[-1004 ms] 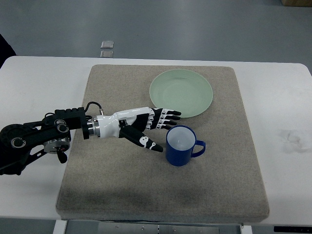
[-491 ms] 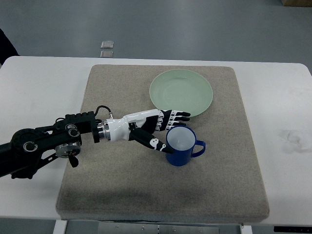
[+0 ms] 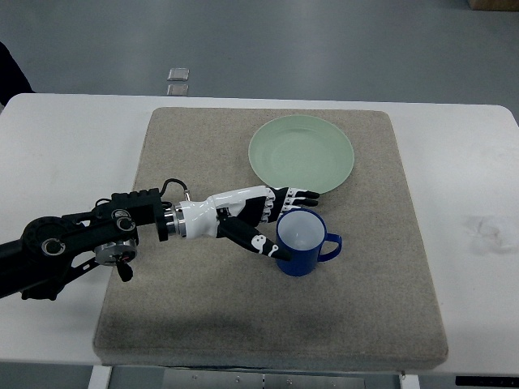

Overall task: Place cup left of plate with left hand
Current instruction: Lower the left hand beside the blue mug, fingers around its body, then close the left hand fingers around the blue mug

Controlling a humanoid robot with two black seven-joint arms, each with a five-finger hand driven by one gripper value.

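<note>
One hand works here: the left hand (image 3: pixel 258 220) reaches in from the left across the mat (image 3: pixel 203 316) to the cup (image 3: pixel 302 241). Its fingers (image 3: pixel 296 197) are spread around the cup's left side, thumb at the near wall and the others along the far rim, seemingly touching but not yet clamped. The cup stands upright on the mat, just in front of the plate (image 3: pixel 301 154), handle pointing right. So the reach looks nearly finished and the grasp not yet begun. Lifting, carrying the cup to the bare mat left of the plate, and releasing it all remain to be done.
</note>
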